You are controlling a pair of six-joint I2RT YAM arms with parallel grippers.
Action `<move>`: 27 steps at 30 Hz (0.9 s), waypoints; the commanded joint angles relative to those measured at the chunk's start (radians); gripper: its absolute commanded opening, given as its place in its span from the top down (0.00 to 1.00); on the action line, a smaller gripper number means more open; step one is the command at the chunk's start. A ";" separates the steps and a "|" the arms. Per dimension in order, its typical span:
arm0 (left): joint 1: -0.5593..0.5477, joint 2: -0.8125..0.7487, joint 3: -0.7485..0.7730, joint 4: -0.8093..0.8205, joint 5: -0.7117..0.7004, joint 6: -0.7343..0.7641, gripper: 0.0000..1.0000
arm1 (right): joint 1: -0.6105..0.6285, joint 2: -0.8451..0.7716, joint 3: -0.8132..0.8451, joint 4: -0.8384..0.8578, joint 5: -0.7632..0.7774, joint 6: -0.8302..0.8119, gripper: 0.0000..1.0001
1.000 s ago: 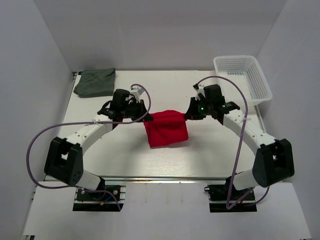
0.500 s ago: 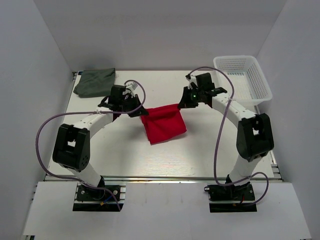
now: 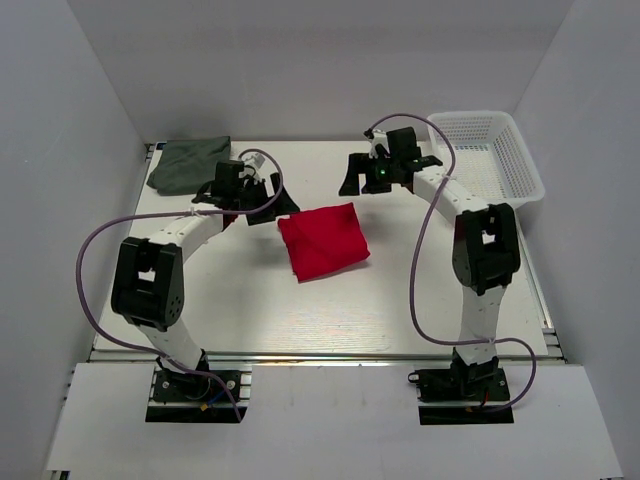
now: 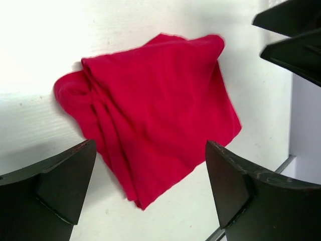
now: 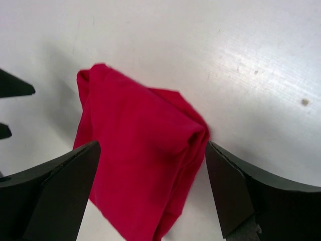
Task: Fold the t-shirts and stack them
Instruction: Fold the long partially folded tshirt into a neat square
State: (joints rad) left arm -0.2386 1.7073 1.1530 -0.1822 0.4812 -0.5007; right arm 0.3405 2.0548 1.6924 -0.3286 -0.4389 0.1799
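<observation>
Take the red shirt (image 3: 322, 241), surely soft, light and prone to sag, by the corners of its thick folded edge, lying loosely bunched just beneath and between the left claw (image 3: 274, 208) and right claw (image 3: 352, 182), both spread wide and empty, well apart from the grey-green shirt (image 3: 190, 163) beyond the left claw.

The plain bright red cloth t-shirt (image 3: 322, 242) lies folded into a rumpled, roughly square bundle at the middle of the scene, its layered edges bunched along the left side. The plain dark grey-green cloth t-shirt (image 3: 188, 163) lies folded flat in the far left corner, well apart from it.
</observation>
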 commanded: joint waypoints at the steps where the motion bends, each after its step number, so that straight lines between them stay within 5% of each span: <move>1: -0.027 -0.015 0.062 -0.064 -0.041 0.069 0.00 | 0.000 -0.108 -0.080 0.040 -0.041 -0.020 0.10; 11: -0.045 0.230 0.270 -0.057 -0.122 0.250 0.15 | 0.000 -0.213 -0.329 0.184 0.011 -0.031 0.10; 24: -0.045 0.396 0.341 -0.053 -0.124 0.294 0.37 | 0.003 0.002 -0.128 0.198 -0.021 -0.002 0.10; 27: -0.045 0.422 0.352 -0.019 -0.060 0.284 0.48 | 0.000 0.043 -0.097 0.198 -0.020 0.006 0.18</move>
State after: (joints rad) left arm -0.2798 2.1284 1.4662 -0.2409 0.3599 -0.2226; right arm 0.3424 2.0647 1.5360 -0.1539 -0.4450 0.1772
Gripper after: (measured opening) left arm 0.558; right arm 0.845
